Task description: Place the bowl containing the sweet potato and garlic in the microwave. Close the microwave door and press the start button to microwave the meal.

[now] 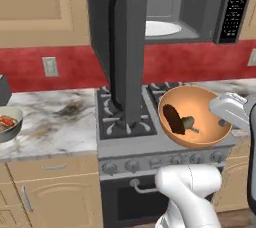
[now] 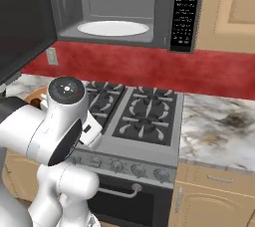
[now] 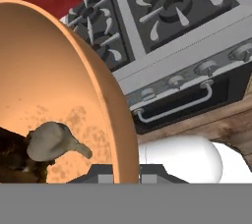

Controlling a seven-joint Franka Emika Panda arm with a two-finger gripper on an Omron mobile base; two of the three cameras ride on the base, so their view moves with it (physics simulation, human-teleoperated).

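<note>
Bowl [image 1: 196,116] in glossy orange-brown hangs tilted in front of the stove [image 2: 134,116], lifted off any surface, its open side turned toward the left base camera. Nearest the viewer in the hand view, the gripper [image 3: 127,175] is clenched on the bowl's rim at six o'clock, one dark tip on each side of the wall. Inside the bowl the sweet potato [image 1: 173,118], a dark brown oblong lump, lies low at about eight o'clock, and the small tan-grey garlic [image 3: 53,140] rests just beside it, touching or nearly so.

Beyond the bowl sits the stove with its black burner grates, and a row of knobs and an oven handle along its front. To the left, at nine o'clock in the left base view, a grey-green bowl of red and brown food [image 1: 7,122] stands on the marble counter [image 1: 55,122], well apart.

Farthest and highest, at twelve o'clock, the microwave [image 2: 124,9] hangs above the stove. The microwave door [image 1: 127,47] is swung wide open, edge-on, with its black curved handle showing. The white turntable [image 2: 113,28] inside is bare.

Judging by this, the bowl is picked up and the door is open; still left are raising the bowl, setting it on the turntable, letting go, shutting the door and pressing start.
</note>
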